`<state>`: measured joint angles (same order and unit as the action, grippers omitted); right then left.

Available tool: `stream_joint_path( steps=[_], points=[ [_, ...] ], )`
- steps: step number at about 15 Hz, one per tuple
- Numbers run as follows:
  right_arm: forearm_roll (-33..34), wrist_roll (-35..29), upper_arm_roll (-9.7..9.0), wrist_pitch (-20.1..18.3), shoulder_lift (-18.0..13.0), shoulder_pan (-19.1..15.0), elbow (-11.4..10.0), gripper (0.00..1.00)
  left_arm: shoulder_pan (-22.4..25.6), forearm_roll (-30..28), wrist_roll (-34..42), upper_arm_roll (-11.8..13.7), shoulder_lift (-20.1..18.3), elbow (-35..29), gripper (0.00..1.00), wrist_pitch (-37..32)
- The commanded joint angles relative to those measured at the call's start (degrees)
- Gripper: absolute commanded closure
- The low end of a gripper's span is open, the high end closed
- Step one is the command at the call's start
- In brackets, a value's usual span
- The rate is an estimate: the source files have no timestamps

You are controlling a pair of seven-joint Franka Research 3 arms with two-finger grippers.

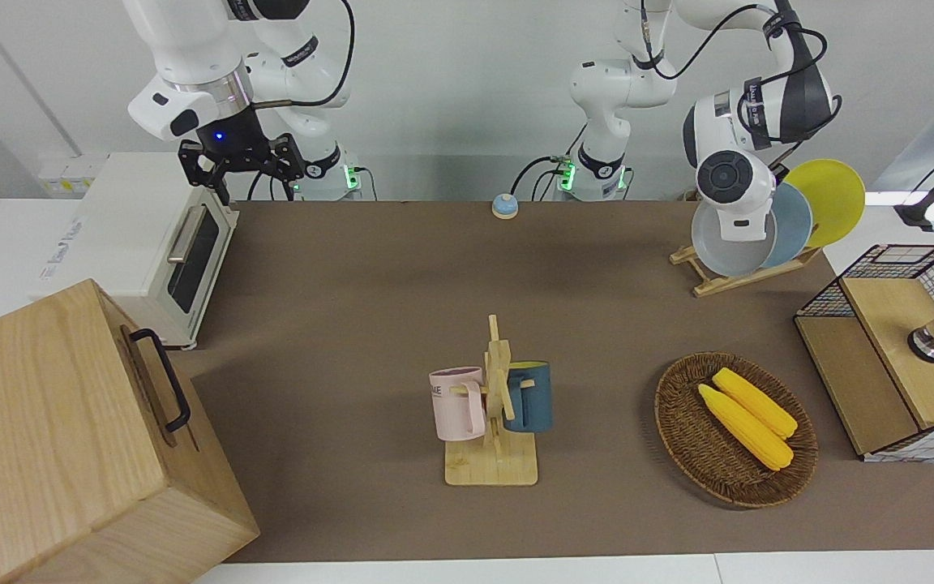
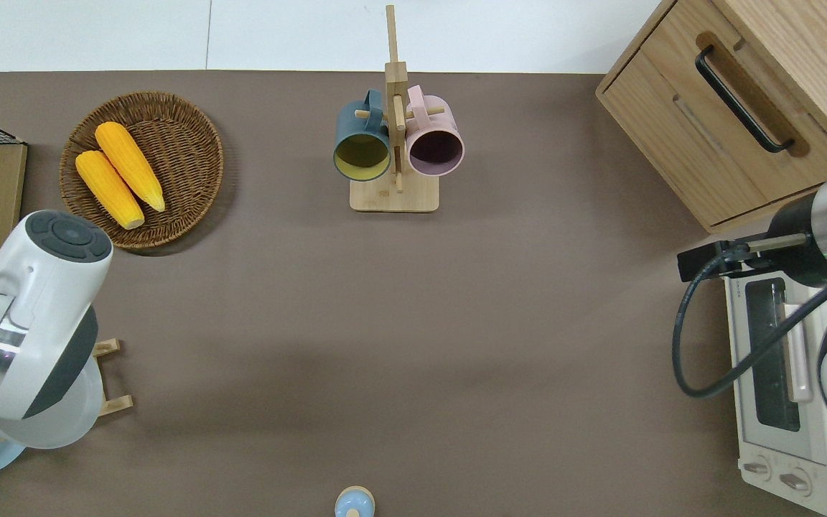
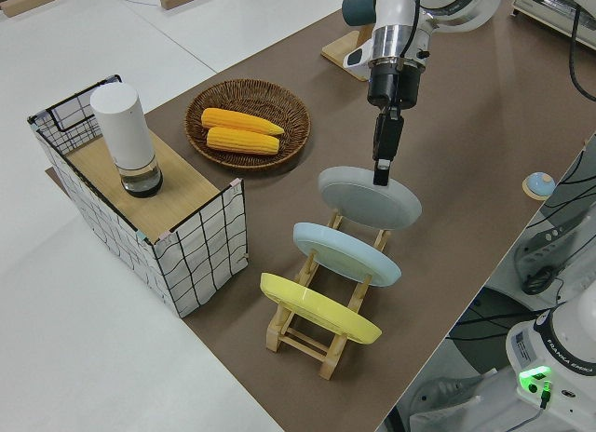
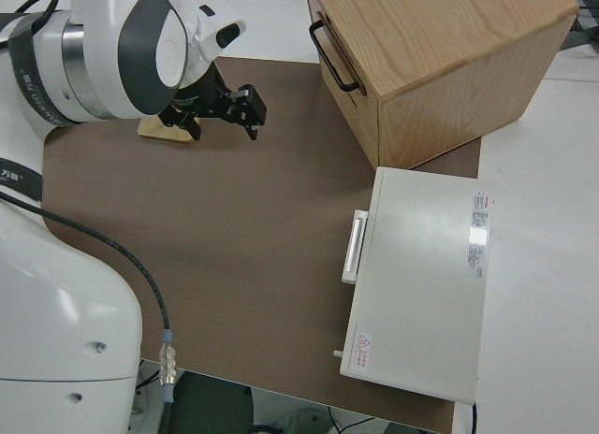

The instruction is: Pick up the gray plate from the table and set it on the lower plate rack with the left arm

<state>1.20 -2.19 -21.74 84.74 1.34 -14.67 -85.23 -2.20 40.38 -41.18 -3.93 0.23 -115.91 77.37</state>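
Observation:
The gray plate [image 1: 718, 243] leans tilted in the lowest slot of the light-wood plate rack [image 1: 726, 282] at the left arm's end of the table. It also shows in the left side view [image 3: 368, 197] and the overhead view [image 2: 62, 424]. My left gripper [image 3: 380, 176] comes down from above and is shut on the plate's upper rim. The light blue plate [image 3: 346, 253] and the yellow plate [image 3: 317, 306] stand in the slots higher up the rack. My right gripper [image 1: 240, 166] is parked.
A wicker basket [image 1: 682, 422] with two corn cobs lies farther from the robots than the rack. A wire crate [image 1: 880, 268] stands at the table's end. A mug stand [image 1: 491, 466] holds two mugs mid-table. A toaster oven [image 1: 134, 235] and a wooden cabinet [image 1: 53, 438] are at the right arm's end.

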Motion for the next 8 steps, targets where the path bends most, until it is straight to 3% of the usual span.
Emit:
stream_joint_path(
  steps=[1,8],
  points=[
    [0.12,-0.80,-1.38,-0.98,-0.11,-1.50,0.59,0.017,-0.70,1.89,-3.19,-1.86,0.30,-0.28,1.00,-2.92],
    [0.12,-0.80,-1.38,-0.98,-0.11,-1.50,0.59,0.017,-0.70,4.80,-3.73,-1.95,0.48,-0.28,1.00,-4.59]
  ],
)
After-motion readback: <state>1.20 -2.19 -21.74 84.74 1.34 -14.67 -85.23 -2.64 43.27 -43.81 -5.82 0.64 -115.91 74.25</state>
